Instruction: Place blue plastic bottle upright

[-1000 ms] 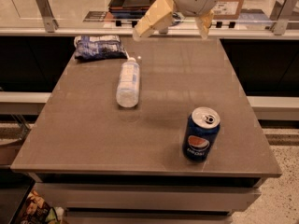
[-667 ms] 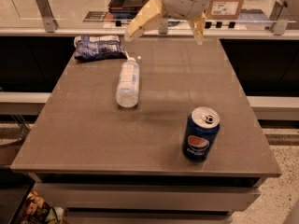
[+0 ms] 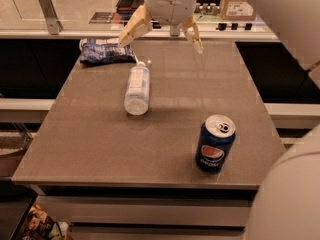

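The blue plastic bottle (image 3: 137,89) lies on its side on the grey table (image 3: 100,144), left of centre, with its white cap pointing to the far edge. My gripper (image 3: 161,40) hangs above the far middle of the table, just beyond and right of the bottle's cap. Its two pale fingers (image 3: 131,30) are spread wide apart and hold nothing. It does not touch the bottle.
A dark blue Pepsi can (image 3: 214,144) stands upright at the front right. A crinkled blue snack bag (image 3: 106,51) lies at the far left corner. Part of my arm fills the right edge and lower right corner. A counter with a rail runs behind the table.
My gripper has moved left and lower, closer to the bottle's cap end. The bottle, can and bag have not moved.
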`<move>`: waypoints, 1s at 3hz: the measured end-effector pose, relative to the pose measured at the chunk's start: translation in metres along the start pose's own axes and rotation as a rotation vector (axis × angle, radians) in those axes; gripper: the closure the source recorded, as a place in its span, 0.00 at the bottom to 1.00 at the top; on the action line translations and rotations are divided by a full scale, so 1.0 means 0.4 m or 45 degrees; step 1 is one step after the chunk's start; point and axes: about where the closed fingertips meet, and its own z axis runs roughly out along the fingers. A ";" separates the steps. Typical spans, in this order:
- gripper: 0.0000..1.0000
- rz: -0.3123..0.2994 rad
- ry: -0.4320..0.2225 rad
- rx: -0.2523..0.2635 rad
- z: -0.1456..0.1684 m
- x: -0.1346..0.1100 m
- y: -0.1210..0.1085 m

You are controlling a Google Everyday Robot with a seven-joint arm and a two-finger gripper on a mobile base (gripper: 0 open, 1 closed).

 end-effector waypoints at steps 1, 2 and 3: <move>0.00 0.070 0.030 0.041 0.046 -0.031 0.030; 0.00 0.112 0.047 0.055 0.084 -0.049 0.054; 0.00 0.147 0.066 0.045 0.120 -0.047 0.074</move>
